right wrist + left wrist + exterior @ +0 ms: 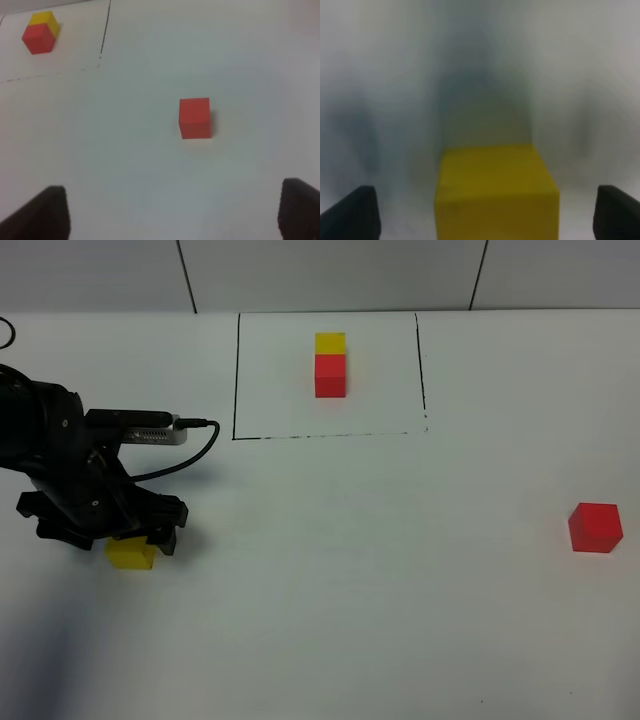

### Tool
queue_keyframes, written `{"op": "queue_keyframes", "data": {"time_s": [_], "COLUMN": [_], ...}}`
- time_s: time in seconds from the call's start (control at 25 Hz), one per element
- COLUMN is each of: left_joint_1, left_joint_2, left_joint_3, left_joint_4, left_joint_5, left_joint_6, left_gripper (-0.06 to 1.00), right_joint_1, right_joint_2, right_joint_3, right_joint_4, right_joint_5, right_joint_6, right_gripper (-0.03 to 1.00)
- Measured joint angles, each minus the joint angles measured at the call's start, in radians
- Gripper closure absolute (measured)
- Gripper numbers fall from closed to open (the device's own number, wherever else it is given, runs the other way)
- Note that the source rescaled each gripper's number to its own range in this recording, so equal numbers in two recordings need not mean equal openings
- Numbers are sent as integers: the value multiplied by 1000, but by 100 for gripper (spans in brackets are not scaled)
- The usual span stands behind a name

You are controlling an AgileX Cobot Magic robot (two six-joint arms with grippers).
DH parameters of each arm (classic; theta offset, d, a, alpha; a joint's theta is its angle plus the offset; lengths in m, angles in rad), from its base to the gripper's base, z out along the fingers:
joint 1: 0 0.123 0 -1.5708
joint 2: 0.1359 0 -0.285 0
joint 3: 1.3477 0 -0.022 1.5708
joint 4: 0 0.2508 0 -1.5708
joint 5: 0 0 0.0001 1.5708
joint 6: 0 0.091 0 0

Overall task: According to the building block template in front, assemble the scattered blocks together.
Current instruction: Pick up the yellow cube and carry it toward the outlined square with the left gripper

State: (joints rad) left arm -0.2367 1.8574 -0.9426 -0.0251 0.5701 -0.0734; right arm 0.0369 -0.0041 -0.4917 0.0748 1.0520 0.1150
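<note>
White table (350, 600), left gripper (484, 212) spread astride yellow cube (495, 185), right gripper (175, 215) spread, wrist view only

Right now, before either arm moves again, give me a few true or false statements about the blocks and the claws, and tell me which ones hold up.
1. The left claw is open with the loose yellow cube between its fingers. True.
2. The loose red cube lies inside the black outline. False: it sits outside the outline, far off on the right side of the table.
3. In the template, the yellow cube touches the red one. True.
4. The right claw is shut on the loose red cube. False: the claw is open, and the cube lies ahead of it, untouched.
</note>
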Motion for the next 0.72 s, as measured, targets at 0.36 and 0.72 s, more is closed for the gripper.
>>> {"op": "queue_keyframes", "data": {"time_s": [0.36,0.72], "left_joint_1": [0,-94], "left_joint_2": [14,56], "left_joint_3": [-2,-139], "left_joint_4": [0,108], "left_joint_5": [-3,56], "left_joint_6": [-6,285], "left_gripper": [94,93], "right_joint_1": [0,0], "right_joint_2": [0,0], "right_joint_3": [0,0], "right_joint_4": [0,0], "right_joint_5": [0,0], "right_joint_6": [0,0], "right_gripper": [26,26]}}
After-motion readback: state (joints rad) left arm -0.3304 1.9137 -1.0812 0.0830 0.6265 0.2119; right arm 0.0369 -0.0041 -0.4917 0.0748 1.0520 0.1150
